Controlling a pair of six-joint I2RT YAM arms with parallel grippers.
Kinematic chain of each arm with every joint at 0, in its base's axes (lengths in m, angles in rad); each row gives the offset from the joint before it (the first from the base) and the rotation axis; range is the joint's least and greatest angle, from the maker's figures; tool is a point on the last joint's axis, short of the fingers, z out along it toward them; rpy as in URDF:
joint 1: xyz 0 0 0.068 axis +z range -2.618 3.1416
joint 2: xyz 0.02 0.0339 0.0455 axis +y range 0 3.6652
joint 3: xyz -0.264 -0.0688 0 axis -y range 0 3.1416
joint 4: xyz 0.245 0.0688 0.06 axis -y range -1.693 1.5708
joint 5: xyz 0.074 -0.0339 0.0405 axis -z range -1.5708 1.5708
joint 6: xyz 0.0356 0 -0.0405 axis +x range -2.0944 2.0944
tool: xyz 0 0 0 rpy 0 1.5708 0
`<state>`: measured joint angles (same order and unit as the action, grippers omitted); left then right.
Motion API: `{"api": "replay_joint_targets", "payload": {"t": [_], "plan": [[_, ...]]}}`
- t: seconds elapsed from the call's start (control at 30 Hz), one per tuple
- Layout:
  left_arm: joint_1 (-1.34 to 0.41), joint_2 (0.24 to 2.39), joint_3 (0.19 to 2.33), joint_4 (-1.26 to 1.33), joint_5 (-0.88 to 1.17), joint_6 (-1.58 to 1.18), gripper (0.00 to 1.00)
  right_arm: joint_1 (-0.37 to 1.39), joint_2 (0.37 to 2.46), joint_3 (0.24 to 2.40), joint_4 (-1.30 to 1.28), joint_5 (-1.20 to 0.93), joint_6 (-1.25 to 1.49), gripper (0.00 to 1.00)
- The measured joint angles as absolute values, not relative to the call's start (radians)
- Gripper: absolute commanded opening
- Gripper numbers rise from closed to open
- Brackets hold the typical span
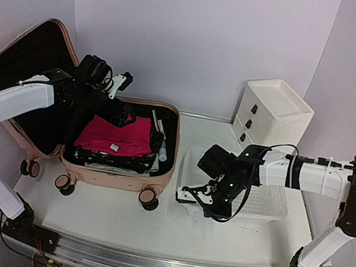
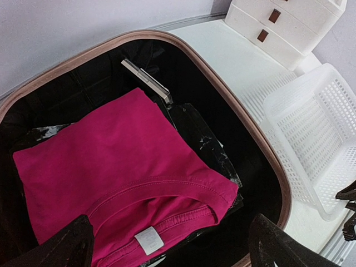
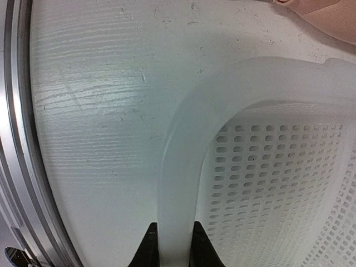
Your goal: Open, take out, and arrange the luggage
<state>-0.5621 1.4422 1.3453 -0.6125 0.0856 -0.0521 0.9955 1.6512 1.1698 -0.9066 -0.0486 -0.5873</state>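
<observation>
Soft shirt [image 2: 111, 167] inside the hard suitcase [image 1: 110, 176] looks light, so pinch a fold. Left gripper [image 2: 172, 242] wide open above it, right gripper [image 3: 171, 242] squeezing basket [image 3: 178, 167] rim

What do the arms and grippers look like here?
The left arm and right arm have white rounded links, black joint housings. A thin black cable runs along the right arm's white link. The left gripper and right gripper are black, tapering to narrow tips.

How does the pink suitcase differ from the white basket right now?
The suitcase is pale pink and solid-walled; the basket is white and perforated. The suitcase is far bigger, on caster wheels; the basket sits flat. The left gripper hangs open over the suitcase; the right gripper pinches the basket's rim. Both are open.
</observation>
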Motion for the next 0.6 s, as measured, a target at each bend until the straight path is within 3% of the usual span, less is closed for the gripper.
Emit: {"api": "replay_joint_targets", "payload": {"t": [0.33, 0.47, 0.6], "plan": [[-0.562, 1.476, 1.346, -0.631, 0.13, -0.023, 0.97, 1.003, 1.623, 1.156, -0.824, -0.027, -0.503, 0.77], [-0.565, 1.501, 1.346, -0.632, 0.136, -0.022, 0.96, 1.006, 1.446, 1.069, -0.751, 0.095, -0.409, 0.95], [-0.585, 1.521, 1.343, -0.627, 0.126, 0.027, 0.93, 1.006, 1.262, 1.022, -0.694, 0.277, -0.26, 0.98]]}}
